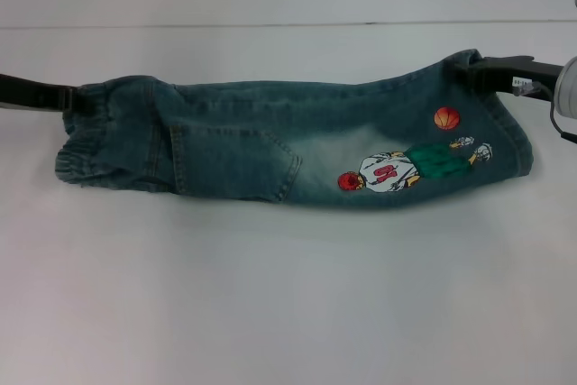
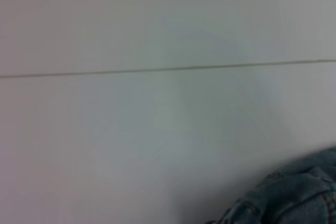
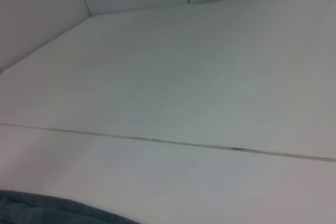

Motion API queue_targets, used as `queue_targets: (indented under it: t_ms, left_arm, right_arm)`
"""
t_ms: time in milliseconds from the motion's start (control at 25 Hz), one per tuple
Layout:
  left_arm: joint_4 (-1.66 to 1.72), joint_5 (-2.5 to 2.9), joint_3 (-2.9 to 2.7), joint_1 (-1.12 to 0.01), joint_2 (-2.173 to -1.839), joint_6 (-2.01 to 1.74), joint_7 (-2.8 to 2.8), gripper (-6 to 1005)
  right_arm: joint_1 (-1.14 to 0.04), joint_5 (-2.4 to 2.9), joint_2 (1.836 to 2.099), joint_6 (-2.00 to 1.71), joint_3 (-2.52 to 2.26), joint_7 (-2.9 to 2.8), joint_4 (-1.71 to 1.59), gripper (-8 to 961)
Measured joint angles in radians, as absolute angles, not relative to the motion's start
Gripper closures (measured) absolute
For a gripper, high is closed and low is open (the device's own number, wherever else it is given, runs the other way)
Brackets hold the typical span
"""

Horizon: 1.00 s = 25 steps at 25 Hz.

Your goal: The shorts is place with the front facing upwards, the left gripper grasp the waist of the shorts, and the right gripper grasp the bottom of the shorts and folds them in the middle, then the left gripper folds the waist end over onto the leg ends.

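The blue denim shorts (image 1: 270,132) lie across the white table, folded lengthwise into a long band. The gathered elastic waist (image 1: 90,146) is at the left end. The bottom of the shorts (image 1: 518,142), with its flat leg ends, is at the right end, beside the cartoon basketball-player patch (image 1: 406,164). My left gripper (image 1: 70,98) is shut on the far corner of the waist. My right gripper (image 1: 475,69) is shut on the far corner of the hem. Denim shows at the edge of the left wrist view (image 2: 294,198) and of the right wrist view (image 3: 47,211).
The white table (image 1: 270,295) spreads wide in front of the shorts. A thin seam (image 1: 270,24) runs across the table behind them.
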<state>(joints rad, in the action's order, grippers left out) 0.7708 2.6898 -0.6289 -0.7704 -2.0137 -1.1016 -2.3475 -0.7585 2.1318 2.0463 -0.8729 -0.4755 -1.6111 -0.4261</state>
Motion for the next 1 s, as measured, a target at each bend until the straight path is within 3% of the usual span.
queue_targets:
  t_ms: [80, 240, 520, 680, 920, 1000]
  left_arm:
    - [0.777, 2.69, -0.629, -0.775, -2.015, -1.107, -2.349, 676]
    - [0.779, 2.689, -0.629, -0.783, -2.014, -1.114, -2.353, 590]
    - [0.777, 2.698, -0.63, -0.803, -1.996, -1.156, -2.37, 439]
    - [0.778, 2.707, -0.631, -0.815, -1.978, -1.2, -2.405, 286]
    - [0.781, 2.738, -0.629, -0.83, -1.97, -1.237, -2.444, 92]
    - [0.781, 2.742, -0.628, -0.832, -1.969, -1.243, -2.451, 65]
  right_arm:
    - [-0.759, 2.132, 2.046, -0.873, -0.476, -1.611, -0.426, 841]
    - [-0.759, 2.133, 2.046, -0.873, -0.476, -1.617, -0.427, 785]
    - [-0.757, 2.135, 2.042, -0.873, -0.476, -1.622, -0.43, 494]
    - [-0.756, 2.133, 2.04, -0.873, -0.476, -1.623, -0.431, 302]
    - [-0.753, 2.141, 2.023, -0.88, -0.513, -1.68, -0.434, 93]
    - [-0.752, 2.141, 2.014, -0.883, -0.542, -1.716, -0.435, 85]
